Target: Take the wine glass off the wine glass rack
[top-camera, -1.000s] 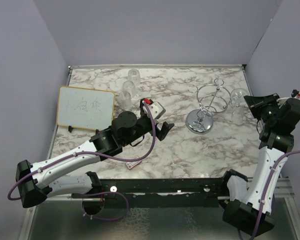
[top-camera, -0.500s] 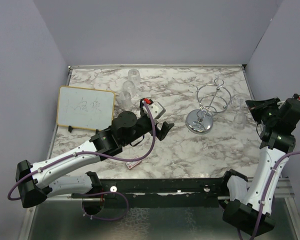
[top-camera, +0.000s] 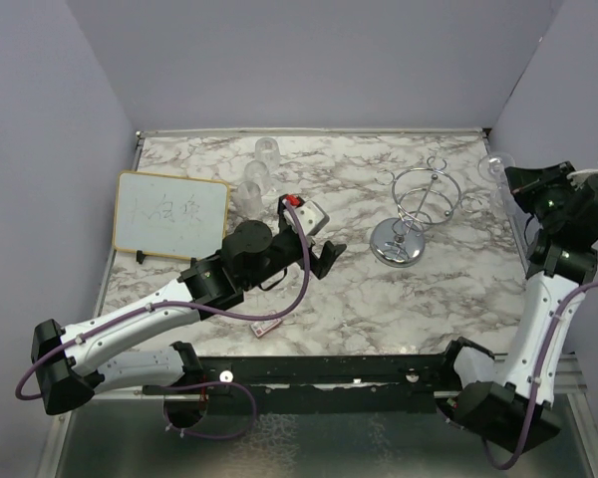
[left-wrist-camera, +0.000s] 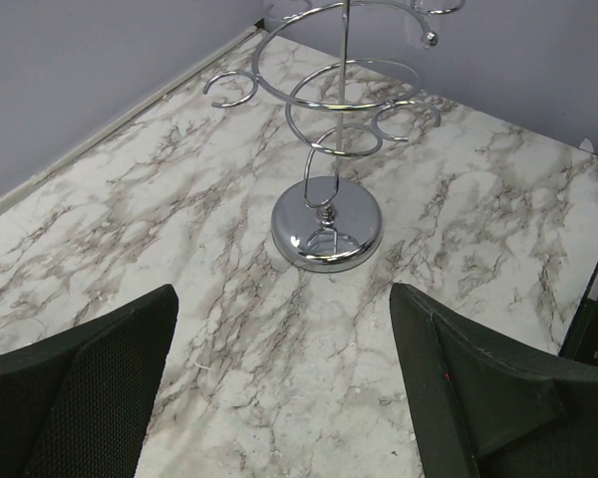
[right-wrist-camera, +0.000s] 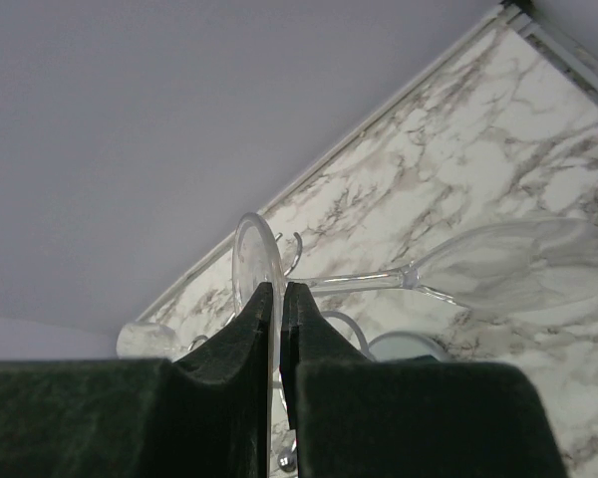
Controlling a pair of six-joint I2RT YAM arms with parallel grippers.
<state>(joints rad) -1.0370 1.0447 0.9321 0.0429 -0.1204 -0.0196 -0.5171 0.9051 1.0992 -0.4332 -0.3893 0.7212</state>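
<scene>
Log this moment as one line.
right gripper: shut on wine glass foot | glass off wine glass rack | left gripper: open

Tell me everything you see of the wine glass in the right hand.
The wine glass is clear and empty: round foot, thin stem, long bowl. The right hand is shut on the foot, edge-on. It hangs tilted in the air over the marble table, beside the wine glass rack, seemingly free of it.
</scene>
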